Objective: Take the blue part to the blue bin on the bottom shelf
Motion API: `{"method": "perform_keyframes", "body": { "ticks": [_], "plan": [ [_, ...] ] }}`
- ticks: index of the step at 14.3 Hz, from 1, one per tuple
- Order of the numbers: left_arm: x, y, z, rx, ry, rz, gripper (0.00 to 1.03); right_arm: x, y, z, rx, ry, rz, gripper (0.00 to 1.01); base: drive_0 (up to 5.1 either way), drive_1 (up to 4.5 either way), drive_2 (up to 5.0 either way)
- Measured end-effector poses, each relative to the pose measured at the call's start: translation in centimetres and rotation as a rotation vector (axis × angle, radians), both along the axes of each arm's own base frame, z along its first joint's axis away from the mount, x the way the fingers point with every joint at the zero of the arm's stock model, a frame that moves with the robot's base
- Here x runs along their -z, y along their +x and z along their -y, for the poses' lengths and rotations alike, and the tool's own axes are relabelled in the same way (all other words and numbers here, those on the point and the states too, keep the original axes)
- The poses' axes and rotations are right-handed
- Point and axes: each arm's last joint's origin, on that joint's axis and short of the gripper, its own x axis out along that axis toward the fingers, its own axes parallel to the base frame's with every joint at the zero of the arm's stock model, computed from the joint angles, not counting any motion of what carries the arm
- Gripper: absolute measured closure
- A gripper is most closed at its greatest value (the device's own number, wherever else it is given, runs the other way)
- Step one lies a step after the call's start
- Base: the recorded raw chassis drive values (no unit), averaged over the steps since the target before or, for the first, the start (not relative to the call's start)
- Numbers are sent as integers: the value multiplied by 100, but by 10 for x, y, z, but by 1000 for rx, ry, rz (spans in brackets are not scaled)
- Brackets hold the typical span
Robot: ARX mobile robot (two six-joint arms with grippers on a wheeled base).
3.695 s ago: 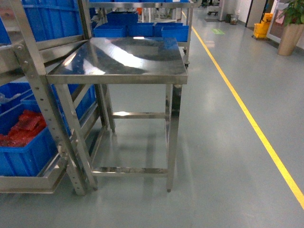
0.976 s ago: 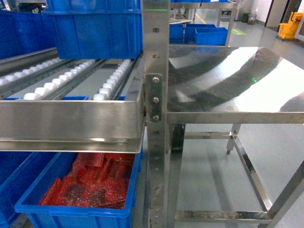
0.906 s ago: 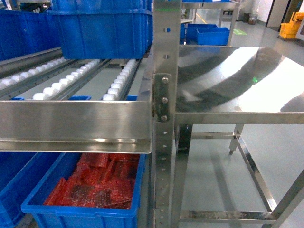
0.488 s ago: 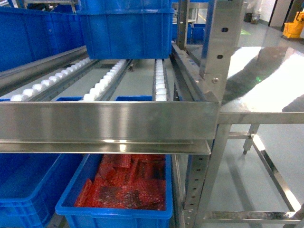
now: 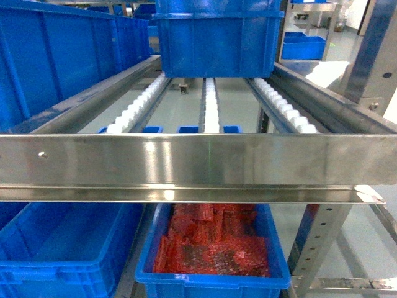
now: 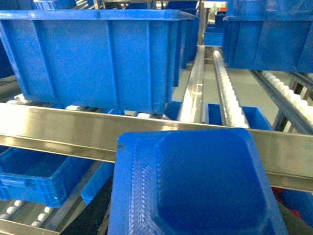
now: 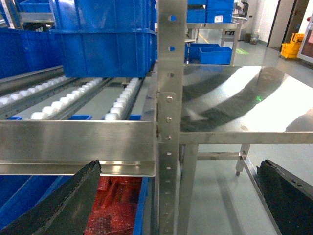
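The blue part [image 6: 195,186], a shallow moulded tray-like piece, fills the bottom of the left wrist view. My left gripper [image 6: 195,227] is shut on it, with its fingers almost wholly hidden behind it. The part hangs in front of a steel front rail [image 6: 73,132]. Below that rail lies the bottom shelf [image 6: 22,226] with white rollers, and an empty blue bin [image 6: 39,171] stands on it. The head view shows this blue bin [image 5: 62,248] at lower left. My right gripper [image 7: 178,196] is open, with black fingers [image 7: 63,205] wide apart and nothing between them. Neither gripper shows in the head view.
A long steel rail [image 5: 198,161] crosses the head view, with white roller tracks [image 5: 211,112] and large blue bins [image 5: 217,37] behind. Under it sits a blue bin of red parts [image 5: 211,248]. A rack post [image 7: 168,112] and a steel table [image 7: 244,103] stand to the right.
The head view has swung left from the steel table to face the rack squarely. The table has slid off to the right edge, and the bin of red parts is now central.
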Motion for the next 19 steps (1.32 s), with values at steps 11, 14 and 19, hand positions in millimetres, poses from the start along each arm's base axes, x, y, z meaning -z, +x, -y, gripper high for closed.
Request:
{"method": "perform_keyframes", "body": {
  "ticks": [11, 14, 19],
  "plan": [
    [0, 0, 0, -1, 0, 0, 60, 0, 0, 0, -2, 0, 0, 3, -510, 236, 236],
    [0, 0, 0, -5, -1, 2, 60, 0, 0, 0, -4, 0, -3, 3, -510, 236, 236],
    [0, 0, 0, -4, 0, 0, 60, 0, 0, 0, -3, 0, 0, 3, -510, 236, 236]
  ]
}}
